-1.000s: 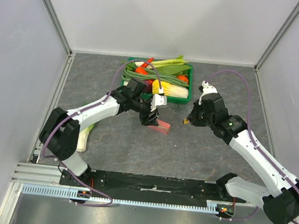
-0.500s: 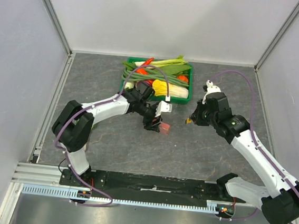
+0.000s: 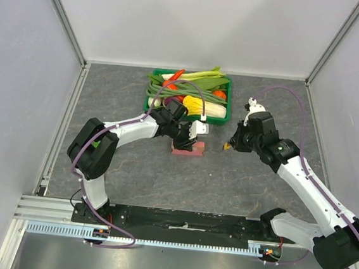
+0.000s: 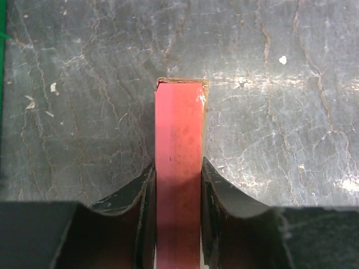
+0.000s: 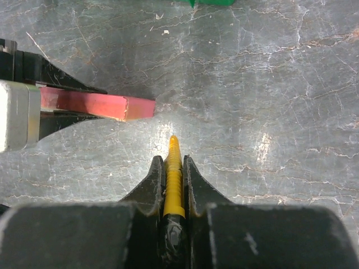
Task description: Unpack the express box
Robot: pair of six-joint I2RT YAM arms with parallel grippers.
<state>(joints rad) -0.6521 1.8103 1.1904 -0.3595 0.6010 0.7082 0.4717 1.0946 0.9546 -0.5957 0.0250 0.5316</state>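
**Item 1. Express box (image 4: pixel 179 123)**, a thin salmon-pink cardboard box with plain faces. It is sitting edge-on between the fingers of the left claw (image 4: pixel 178 178) and projecting well past the fingertips over the grey marbled tabletop (image 3: pixel 162 184). Its far corner is showing a little scuffing. Whether its lower edge is touching the tabletop cannot be told.

**Item 2. Left claw.** It is pinching the express box, with one black finger (image 4: pixel 140 193) pressing against each broad face.

**Item 3. Right claw (image 5: pixel 174 162).** It is pressed together on a slim yellow ridged tool (image 5: pixel 173 185). The tip of the tool is poking out just past the fingertips.

**Item 4. Surroundings.**
- The free end of the box is lying ahead of the right claw and slightly to its left. It is near the tool tip but apart from it, with bare tabletop between them.
- A green plastic crate (image 3: pixel 228 107) heaped with vegetables is standing just beyond both claws, close behind the left one.
- A purple cable (image 3: pixel 299 114) is looping over the right arm.

**Item 5. Hidden or unclear.**
- The near end of the box is running out of the left wrist view between the fingers.
- In the right wrist view the left claw is covering the box's rear part.
- The rear of the tool is buried in the right claw, so what kind of tool it is cannot be made out.
- From overhead the left wrist is masking part of the box.
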